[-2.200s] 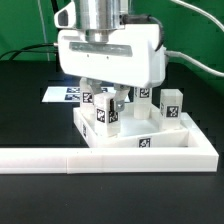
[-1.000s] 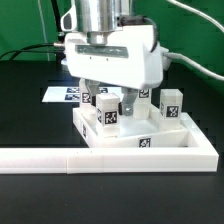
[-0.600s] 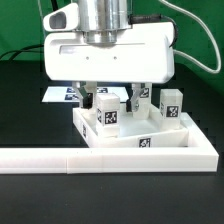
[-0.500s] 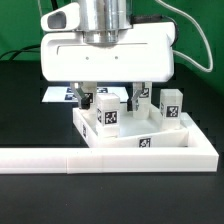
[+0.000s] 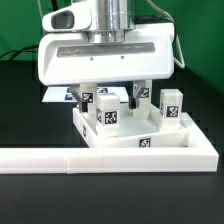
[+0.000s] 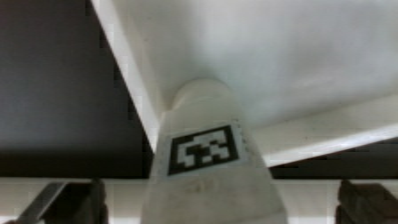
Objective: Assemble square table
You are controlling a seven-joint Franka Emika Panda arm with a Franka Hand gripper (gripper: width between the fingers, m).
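The white square tabletop (image 5: 172, 134) lies on the black table, pushed against the border bar. A white tagged leg (image 5: 108, 113) stands upright on it. Another leg (image 5: 172, 105) stands toward the exterior view's right. My gripper (image 5: 114, 98) hangs over the first leg, open, with one finger on each side of it and a gap to both. In the wrist view the same leg (image 6: 208, 150) rises between the dark fingertips (image 6: 64, 201), with the tabletop (image 6: 267, 50) behind. More tagged leg tops show partly hidden behind the fingers.
The long white L-shaped border bar (image 5: 90, 158) runs along the front of the table and up the exterior view's right side of the tabletop. The marker board (image 5: 58, 96) lies flat behind the tabletop on the exterior view's left. Green cloth shows at the back.
The hand has turned about its vertical axis and now faces the exterior view broadside. Its fingers now stand wide on both sides of the front leg. The front leg has turned about its upright axis; the other legs and tabletop have not moved.
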